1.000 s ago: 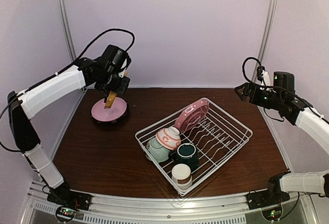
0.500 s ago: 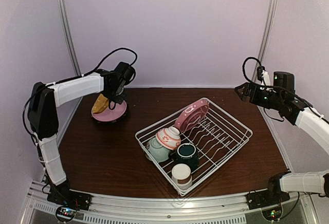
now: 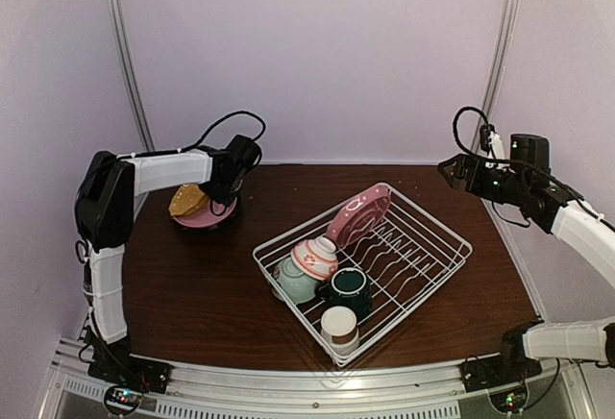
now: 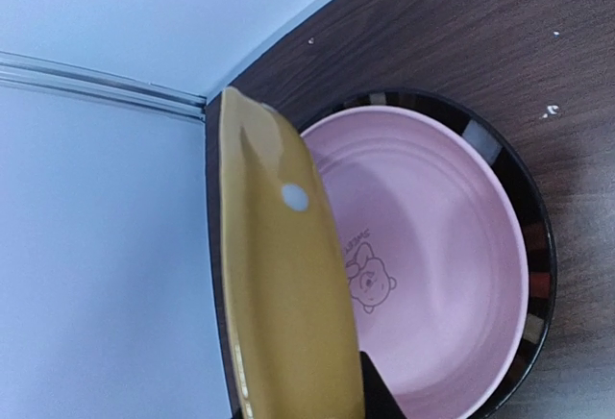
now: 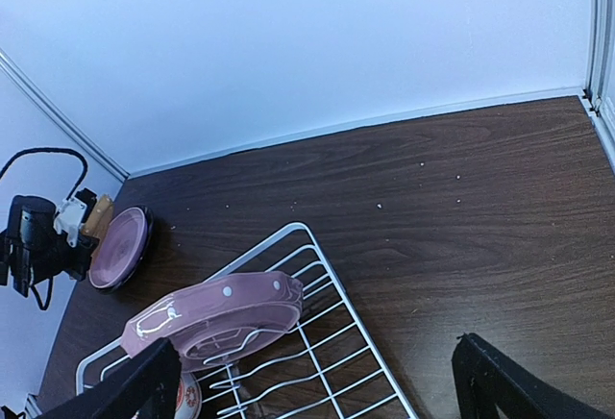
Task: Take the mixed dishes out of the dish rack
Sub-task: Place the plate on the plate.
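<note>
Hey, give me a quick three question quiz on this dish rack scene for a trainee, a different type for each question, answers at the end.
1. True or false: the yellow plate lies flat inside the dish rack.
2. Which of these sits in the rack? A) black spoon B) dark green mug C) glass jar
3. Fill in: the right gripper is ____ and holds nothing.

Key
1. False: the left gripper holds it tilted over the pink bear-print plate, outside the rack.
2. B
3. open
</note>
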